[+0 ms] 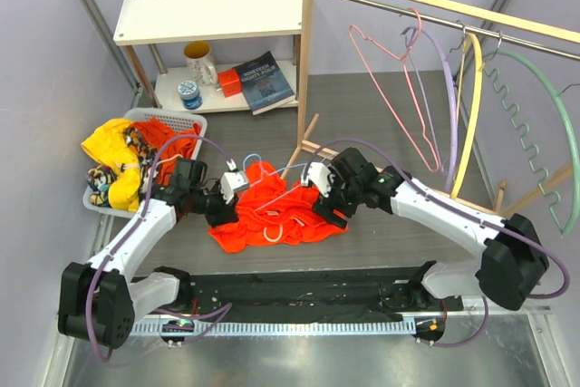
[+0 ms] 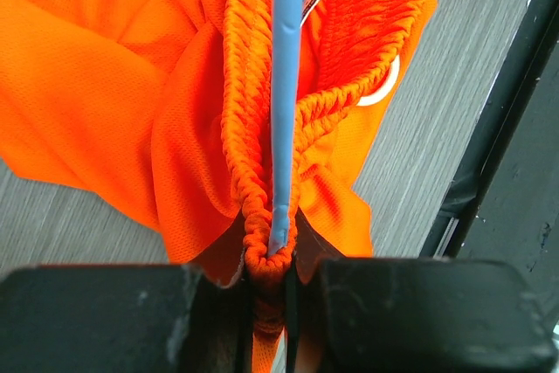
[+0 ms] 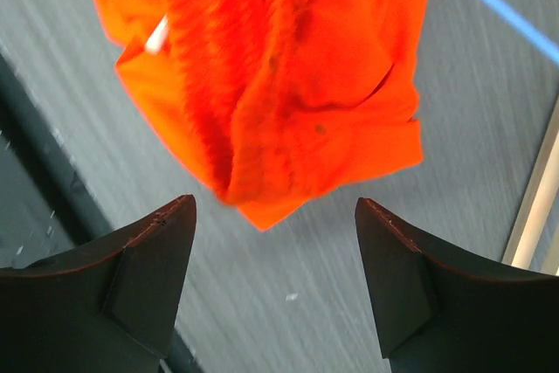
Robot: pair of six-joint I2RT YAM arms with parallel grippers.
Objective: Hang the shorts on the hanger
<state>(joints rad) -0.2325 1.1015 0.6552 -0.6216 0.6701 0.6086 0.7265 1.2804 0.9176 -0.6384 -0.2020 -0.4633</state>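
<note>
The orange shorts (image 1: 281,219) lie crumpled on the grey table between my two arms. The light-blue hanger (image 1: 256,162) lies across their far edge. My left gripper (image 1: 225,208) is at the shorts' left side. In the left wrist view it (image 2: 275,272) is shut on the gathered waistband (image 2: 249,128), with the hanger's blue wire (image 2: 285,85) running into the fold at the jaws. My right gripper (image 1: 324,210) is at the shorts' right side. In the right wrist view it (image 3: 275,251) is open and empty just short of the shorts' corner (image 3: 288,85). The blue wire (image 3: 498,6) also shows there.
A white basket (image 1: 186,121) at the left holds a yellow garment (image 1: 109,142) and a patterned cloth (image 1: 100,183). A white shelf (image 1: 208,11) at the back carries a mug and a book. A wooden rack (image 1: 306,61) with a rail holds pink (image 1: 390,88), lilac, yellow and green hangers at the right.
</note>
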